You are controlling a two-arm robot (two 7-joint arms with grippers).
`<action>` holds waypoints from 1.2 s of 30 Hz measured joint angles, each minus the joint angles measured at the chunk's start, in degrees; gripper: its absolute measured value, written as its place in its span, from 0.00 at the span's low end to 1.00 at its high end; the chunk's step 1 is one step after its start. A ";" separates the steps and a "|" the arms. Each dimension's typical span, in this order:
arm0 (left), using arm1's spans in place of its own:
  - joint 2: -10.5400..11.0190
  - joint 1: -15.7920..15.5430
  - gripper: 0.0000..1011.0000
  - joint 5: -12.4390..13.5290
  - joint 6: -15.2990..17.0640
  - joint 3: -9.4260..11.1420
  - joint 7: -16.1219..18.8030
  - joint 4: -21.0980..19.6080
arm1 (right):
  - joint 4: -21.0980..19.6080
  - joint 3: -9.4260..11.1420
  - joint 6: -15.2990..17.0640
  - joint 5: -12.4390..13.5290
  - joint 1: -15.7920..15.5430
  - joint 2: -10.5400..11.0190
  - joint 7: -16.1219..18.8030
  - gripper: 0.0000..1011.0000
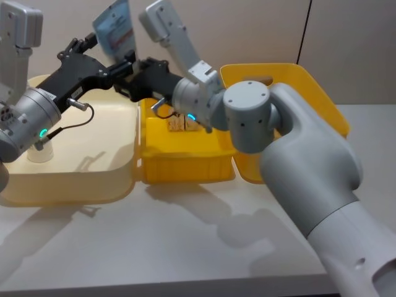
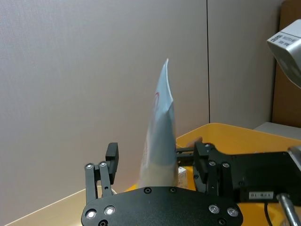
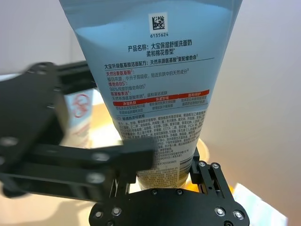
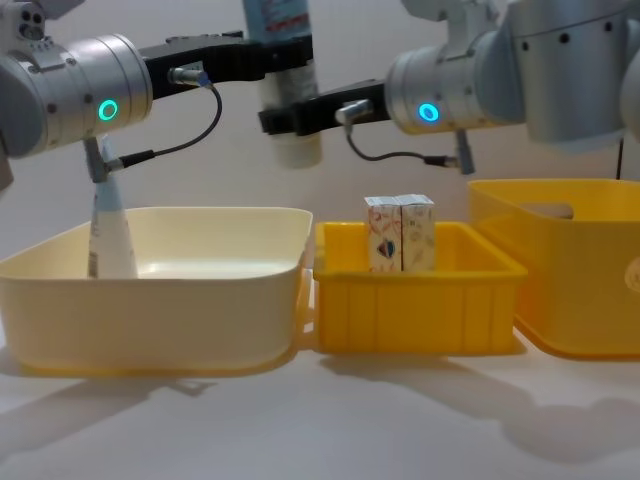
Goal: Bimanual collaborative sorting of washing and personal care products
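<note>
A pale blue-white squeeze tube [image 1: 114, 28] hangs in the air above the bins, cap end down. My right gripper [image 3: 162, 176] is shut on its lower end just above the white cap [image 4: 296, 148]. My left gripper [image 2: 155, 157] straddles the same tube [image 2: 160, 132] higher up, fingers open with a gap on each side. In the chest view the left gripper [image 4: 272, 55] comes in from the left and the right gripper [image 4: 290, 118] from the right. A second tube [image 4: 108, 235] stands in the cream bin [image 4: 150, 320]. Two patterned cartons [image 4: 400, 232] stand in the small yellow bin [image 4: 420, 310].
A large yellow bin [image 4: 560, 280] stands at the right, beside the small yellow one. The cream bin [image 1: 93, 179] takes up the left of the table. Open table [image 1: 185, 247] lies in front of the bins. A wall is close behind.
</note>
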 joint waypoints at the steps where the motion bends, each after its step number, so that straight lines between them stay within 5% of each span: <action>1: 0.00 0.00 0.96 0.00 0.00 0.00 0.00 0.00 | -0.01 0.10 0.00 -0.08 0.06 0.19 -0.13 0.60; 19: 0.00 0.00 0.99 0.00 -0.01 0.00 0.00 0.00 | -2.91 3.72 3.35 -3.62 0.82 6.63 -4.74 0.60; 36: 0.00 0.00 0.99 0.00 -0.01 0.00 0.00 0.00 | 0.33 11.22 8.11 -3.22 3.01 6.09 -13.41 0.60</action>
